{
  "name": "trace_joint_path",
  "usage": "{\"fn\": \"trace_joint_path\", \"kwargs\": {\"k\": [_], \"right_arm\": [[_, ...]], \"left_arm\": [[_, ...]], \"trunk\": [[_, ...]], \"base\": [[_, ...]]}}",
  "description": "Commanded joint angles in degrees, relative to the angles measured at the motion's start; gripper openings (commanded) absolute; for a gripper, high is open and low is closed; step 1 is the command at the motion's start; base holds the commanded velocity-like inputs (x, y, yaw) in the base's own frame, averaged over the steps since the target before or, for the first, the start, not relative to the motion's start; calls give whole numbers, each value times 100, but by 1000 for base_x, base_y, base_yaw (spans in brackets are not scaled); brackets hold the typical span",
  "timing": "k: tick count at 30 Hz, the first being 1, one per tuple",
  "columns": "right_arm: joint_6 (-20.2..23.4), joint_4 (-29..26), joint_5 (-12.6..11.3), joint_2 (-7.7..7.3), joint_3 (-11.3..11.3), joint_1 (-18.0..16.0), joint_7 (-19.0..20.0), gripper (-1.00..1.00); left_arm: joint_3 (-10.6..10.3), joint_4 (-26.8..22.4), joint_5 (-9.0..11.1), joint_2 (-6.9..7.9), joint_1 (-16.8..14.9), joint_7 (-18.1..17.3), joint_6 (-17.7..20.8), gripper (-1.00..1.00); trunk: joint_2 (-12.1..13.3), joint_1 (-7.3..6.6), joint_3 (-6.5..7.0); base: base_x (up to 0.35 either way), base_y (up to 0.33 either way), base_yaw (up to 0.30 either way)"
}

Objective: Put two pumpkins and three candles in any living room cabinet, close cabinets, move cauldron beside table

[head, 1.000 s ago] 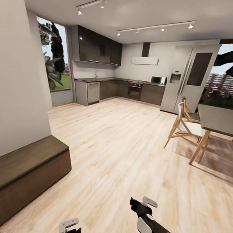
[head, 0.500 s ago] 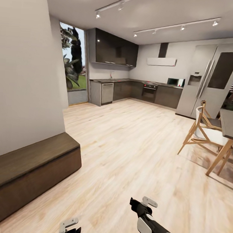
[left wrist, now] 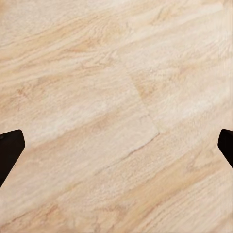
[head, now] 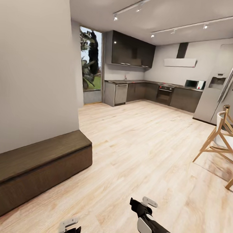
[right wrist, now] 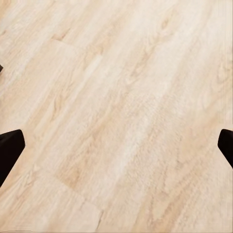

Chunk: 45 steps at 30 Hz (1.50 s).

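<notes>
Camera is swinging left; cabinet (head: 35,166) is sliding toward frame centre, lower left, drawers shut. Both tools, left (left wrist: 116,145) and right (right wrist: 116,145), are hanging wide, empty. Keep turning slowly, scanning for pumpkins.

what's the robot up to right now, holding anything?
Nothing is in hand. Both grippers are open over bare wood floor: the left gripper and right gripper have fingertips spread wide with only planks between them. In the head view, the low dark-brown cabinet sits along the wall to the robot's left, its front closed and its top bare. A kitchen lies ahead and a wooden chair stands at the right. It looks to be in transit between task items.
</notes>
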Motion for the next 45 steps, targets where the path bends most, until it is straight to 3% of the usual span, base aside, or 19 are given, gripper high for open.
{"fn": "trace_joint_path", "kwargs": {"k": [1,16,45], "right_arm": [[-20,-3,-47,-1,50,-4,-30,100],[-20,-3,51,-2,51,-4,-29,100],[-25,-3,67,5,53,-4,-30,100]], "left_arm": [[-49,-7,48,8,-5,43,-17,100],[-50,-7,51,5,-5,46,-19,100],[-43,-7,59,7,-5,41,-19,100]], "trunk": [[-3,-1,-6],[-3,-1,-6],[-3,-1,-6]], "base": [[0,-3,276],[-43,-30,276],[-38,-127,276]]}}
